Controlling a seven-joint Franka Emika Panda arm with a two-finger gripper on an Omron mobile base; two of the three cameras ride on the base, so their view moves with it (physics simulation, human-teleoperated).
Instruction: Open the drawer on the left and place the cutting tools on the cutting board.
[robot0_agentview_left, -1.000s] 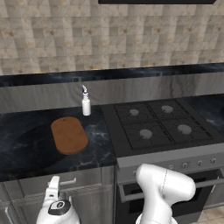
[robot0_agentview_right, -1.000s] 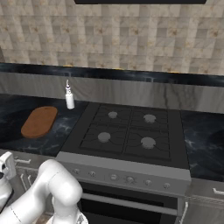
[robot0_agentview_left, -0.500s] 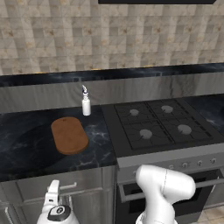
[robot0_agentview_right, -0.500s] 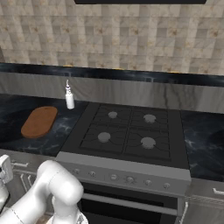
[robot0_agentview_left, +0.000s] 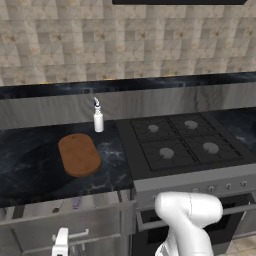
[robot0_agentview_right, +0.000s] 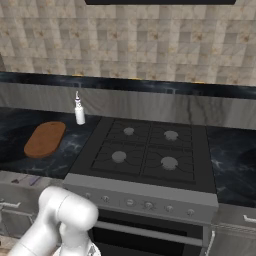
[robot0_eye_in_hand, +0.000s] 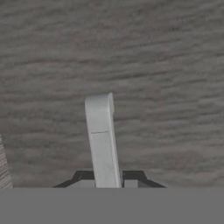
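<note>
So, our hand is down low in front of the cabinets, and in the hand view it's pinched tight on the silver bar handle of the drawer. The bar runs straight up between the two dark tips, with the grey wood-grain drawer front just behind it. From the left base view we can see a bit of the white hand by that same handle, under the counter to the left of the stove.

The drawer looks like it's cracked open a little. We can make out a pale strip along its top with a small purple thing in it, probably the peeler, and a thin dark sliver next to it that we can't identify.

What matters for the next move, as we read it: the drawer slides out toward the robot's base, square to the handle's long axis, so the pull should be straight back, away from the counter.

The cutting board lies on the counter right above the drawer, long axis running front to back, with a white bottle just behind it. Nothing's on the board yet.
</note>
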